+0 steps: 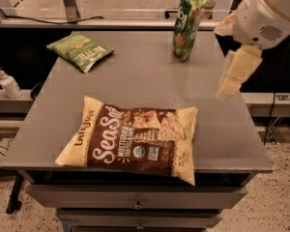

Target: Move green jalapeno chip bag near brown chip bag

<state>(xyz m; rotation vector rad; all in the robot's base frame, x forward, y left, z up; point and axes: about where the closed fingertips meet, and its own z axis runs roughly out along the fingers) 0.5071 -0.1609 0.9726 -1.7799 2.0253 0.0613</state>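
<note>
Starting at the business end: the gripper [228,88] hangs over the right side of the table [150,83], pointing down, clear of the surface and holding nothing. Open or closed? We cannot tell from here, as it reads as one pale block. Behind it the white arm housing [273,11] fills the upper right corner, so the reach comes in from the robot's side of the table.

Working outward, the nearest thing is the tall dark green pouch [187,23], upright at the back edge, just to the left of the gripper. That is not our target, and we would guess the gripper sits high partly to stay clear of it.

Front and centre lies the brown chip bag [135,139], flat, label up, its near corner seeming to poke past the front edge above the drawer [135,197].

And the one we want, the green jalapeno chip bag [79,51], lies flat at the back left corner, well apart from both the brown bag and the gripper. Beyond it, off the table, stands a small white pump bottle [8,82].

So by our reading nothing has been grasped yet; this looks like the approach. The next move calls for a long reach across, and a thin, crinkly bag lying flat probably wants a pinch from above. The risk is clipping that upright pouch.
</note>
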